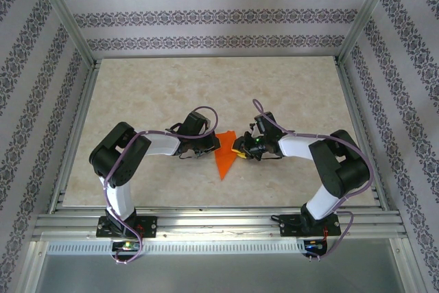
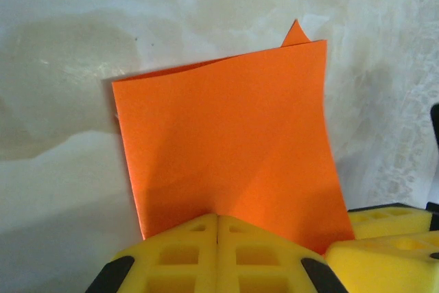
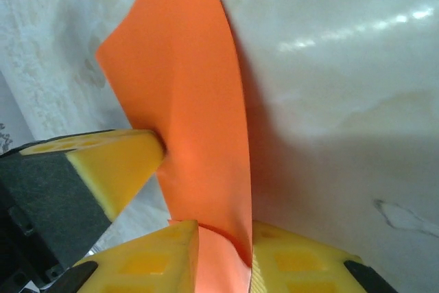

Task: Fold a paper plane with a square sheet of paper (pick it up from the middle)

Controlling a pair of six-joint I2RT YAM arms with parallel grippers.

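The orange sheet of paper (image 1: 223,158) stands partly folded at the middle of the table, tapering to a point toward the near edge. In the left wrist view the paper (image 2: 226,142) shows a diagonal crease and a small tip behind its upper right corner. My left gripper (image 2: 218,216) is shut on its left edge. My right gripper (image 3: 224,228) comes from the other side with a gap between its jaws. The paper (image 3: 185,87) curls through that gap and touches the right-hand finger. The left arm's yellow finger (image 3: 116,162) presses the sheet's far side.
The beige marbled tabletop (image 1: 158,94) spreads around the paper. Metal frame posts and patterned walls (image 1: 206,15) close in the sides and back. A railed edge (image 1: 219,221) runs along the front by the arm bases.
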